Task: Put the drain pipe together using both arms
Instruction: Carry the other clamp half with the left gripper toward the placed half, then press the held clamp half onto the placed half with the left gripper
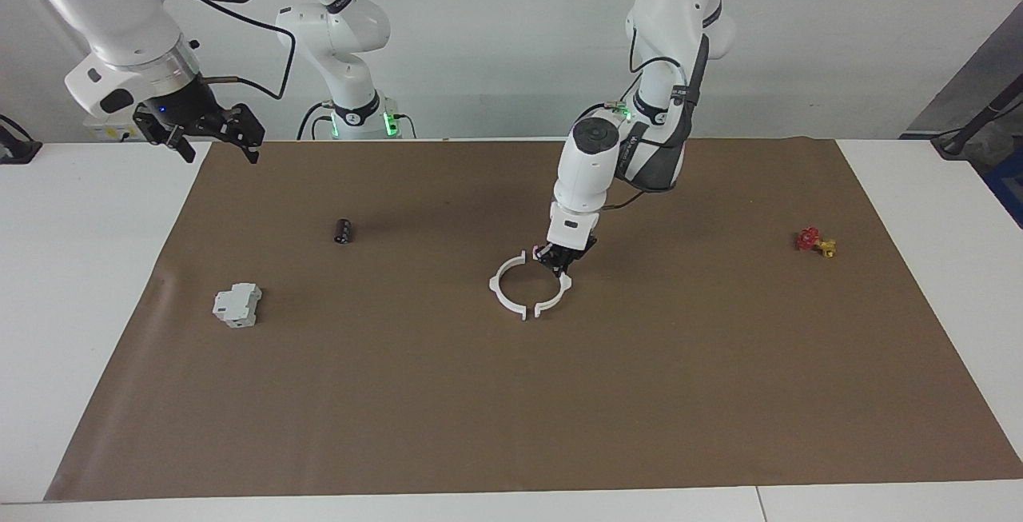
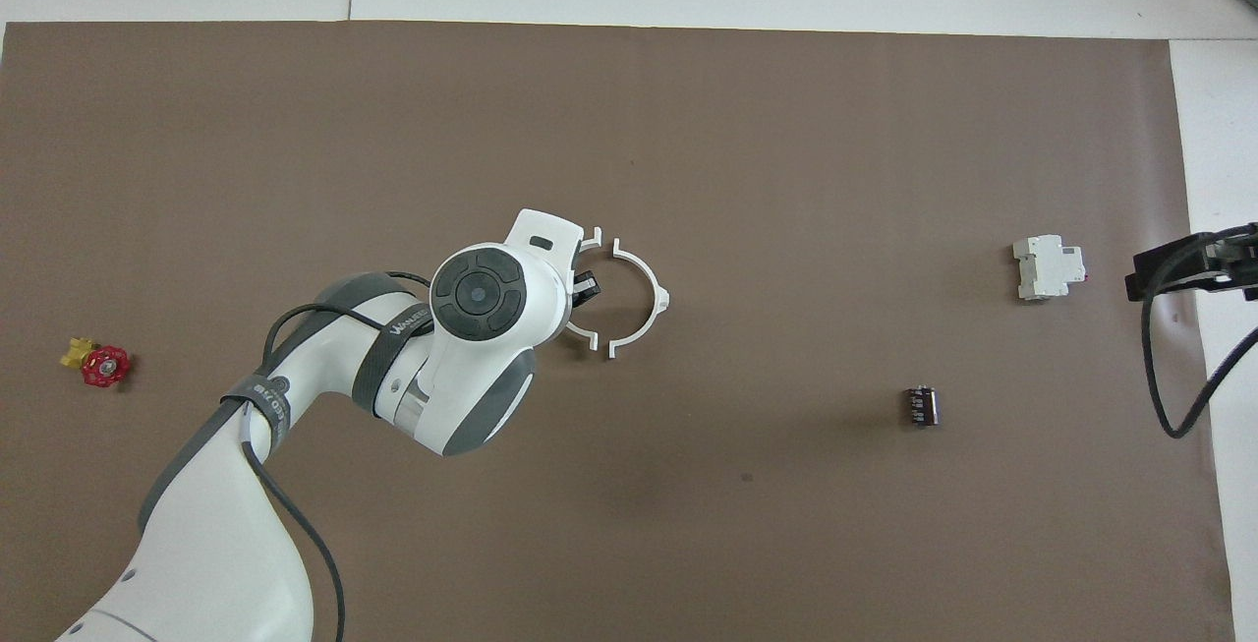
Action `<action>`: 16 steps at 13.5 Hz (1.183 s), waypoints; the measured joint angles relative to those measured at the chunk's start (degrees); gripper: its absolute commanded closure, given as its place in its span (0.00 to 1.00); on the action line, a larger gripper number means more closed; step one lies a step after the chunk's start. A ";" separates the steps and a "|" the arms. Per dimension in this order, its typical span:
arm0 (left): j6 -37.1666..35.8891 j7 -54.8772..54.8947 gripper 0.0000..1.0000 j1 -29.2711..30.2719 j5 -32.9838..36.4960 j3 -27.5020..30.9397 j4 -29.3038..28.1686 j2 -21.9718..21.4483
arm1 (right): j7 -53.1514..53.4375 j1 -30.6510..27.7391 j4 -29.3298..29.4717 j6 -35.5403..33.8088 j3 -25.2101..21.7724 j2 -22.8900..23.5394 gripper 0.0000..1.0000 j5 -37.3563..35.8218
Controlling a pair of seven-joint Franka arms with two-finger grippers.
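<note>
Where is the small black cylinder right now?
The black cylinder lies on the brown mat, toward the right arm's end, nearer the robots than the grey-white block.

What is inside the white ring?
Only bare brown paper shows inside the two half-rings, which almost meet. The left gripper, shut on one half-ring, covers part of that half's rim from overhead.
</note>
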 measured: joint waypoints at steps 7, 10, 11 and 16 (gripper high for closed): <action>0.93 -0.41 1.00 -1.54 0.22 -0.03 0.03 1.48 | 0.00 0.00 -0.01 0.00 0.00 0.00 0.00 0.00; 0.93 -0.98 1.00 -2.48 0.28 -0.01 0.03 1.48 | 0.00 0.00 -0.02 0.00 0.00 0.00 0.00 0.00; 0.93 -1.11 1.00 -2.69 0.31 -0.03 0.03 1.48 | 0.00 0.00 -0.02 0.00 0.00 0.00 0.00 0.00; 1.03 -1.23 1.00 -2.70 1.13 0.85 0.03 1.48 | 0.00 0.00 -0.02 0.00 0.00 0.00 0.00 0.00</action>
